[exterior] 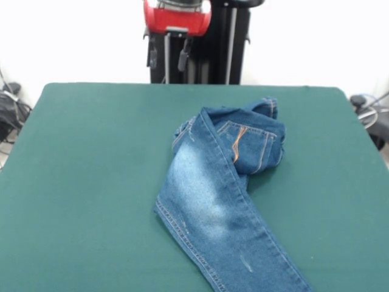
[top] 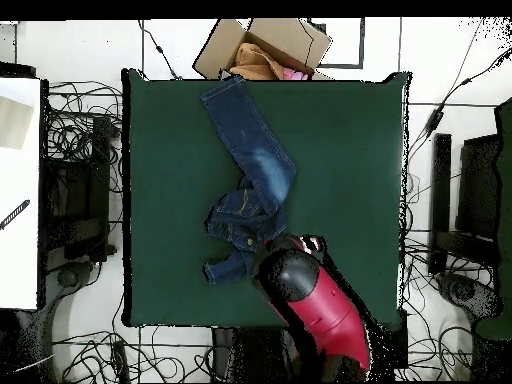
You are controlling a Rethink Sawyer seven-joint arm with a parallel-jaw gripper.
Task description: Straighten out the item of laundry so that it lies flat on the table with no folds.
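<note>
The jeans [exterior: 213, 194] lie crumpled on the green table [exterior: 91, 182], right of its middle in the front view. One leg runs straight out and leaves the picture's bottom edge. The waist and the other leg are bunched and folded over at the far end [exterior: 255, 143], with a pocket's orange stitching showing. In the overhead view the jeans [top: 250, 185] stretch from the table's top edge to a bunch beside the arm [top: 315, 300]. My gripper [exterior: 167, 59] hangs open and empty high above the table's far side, clear of the jeans.
A cardboard box [top: 275, 45] with clothes stands past the table's top edge in the overhead view. Cables lie on the floor all round. A white surface [top: 20, 180] stands at the left. The black pedestal [exterior: 228, 42] is behind the table.
</note>
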